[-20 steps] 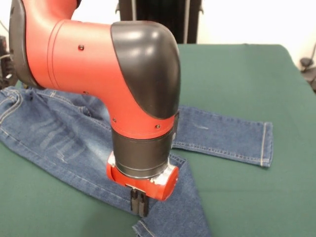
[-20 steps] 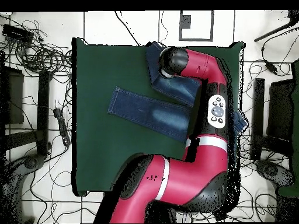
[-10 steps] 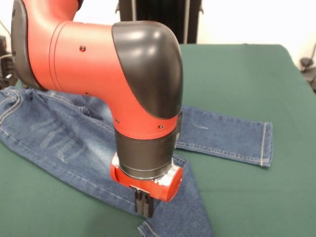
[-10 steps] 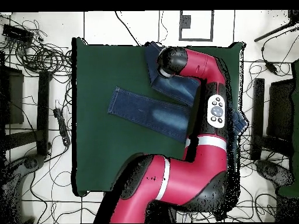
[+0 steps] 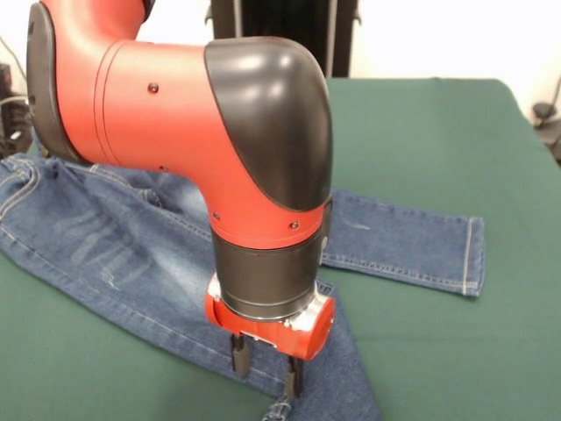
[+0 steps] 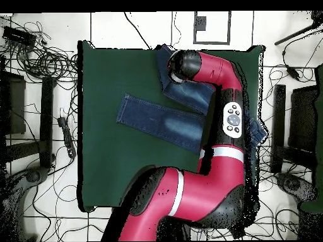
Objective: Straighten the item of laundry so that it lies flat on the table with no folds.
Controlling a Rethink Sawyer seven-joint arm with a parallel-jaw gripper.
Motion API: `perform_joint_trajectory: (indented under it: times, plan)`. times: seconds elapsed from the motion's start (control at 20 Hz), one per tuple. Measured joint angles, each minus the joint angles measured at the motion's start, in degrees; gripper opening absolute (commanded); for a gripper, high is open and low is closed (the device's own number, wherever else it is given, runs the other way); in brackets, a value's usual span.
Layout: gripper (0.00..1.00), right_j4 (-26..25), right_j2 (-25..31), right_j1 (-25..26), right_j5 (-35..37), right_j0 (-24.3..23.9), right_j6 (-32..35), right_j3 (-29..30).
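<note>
The gripper (image 5: 265,370), two short dark fingers beneath a red wrist collar, hangs with its fingers spread apart and nothing held between them, the tips down at or just above the denim; contact cannot be confirmed. Beneath it lies the near leg of the jeans (image 5: 105,237), which runs toward the picture's bottom edge, where a hem or turned-over edge shows just below the fingertips. The principal risk is that the fingers close on a doubled layer or pinch only the stitched edge, so that a pull drags the whole garment rather than opening the fold; a grasp taken too shallow may also slip off the stiff seam. A second risk is that the bulky red-and-black arm (image 6: 217,69) sweeps across the cloth and rucks it. The denim is mid-blue, heavy and matte, with pale whisker marks on the thigh, tan stitching and a hemmed cuff on the far leg, which lies flat and extended to the right. The two legs are splayed in a V. The table (image 5: 421,132) has a dark green, cloth-like top, and the jeans lie toward one side of it.
</note>
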Motion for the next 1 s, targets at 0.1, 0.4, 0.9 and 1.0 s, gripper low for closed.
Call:
perform_joint_trajectory:
  times: [0.1,0.4,0.9,1.0]
  plan:
    - [1.0,0.0,0.0,0.0,0.0,0.0,0.0,0.0]
    - [1.0,0.0,0.0,0.0,0.0,0.0,0.0,-0.1]
    - [1.0,0.0,0.6,0.0,0.0,0.0,0.0,-0.1]
    - [1.0,0.0,0.9,0.0,0.0,0.0,0.0,-0.1]
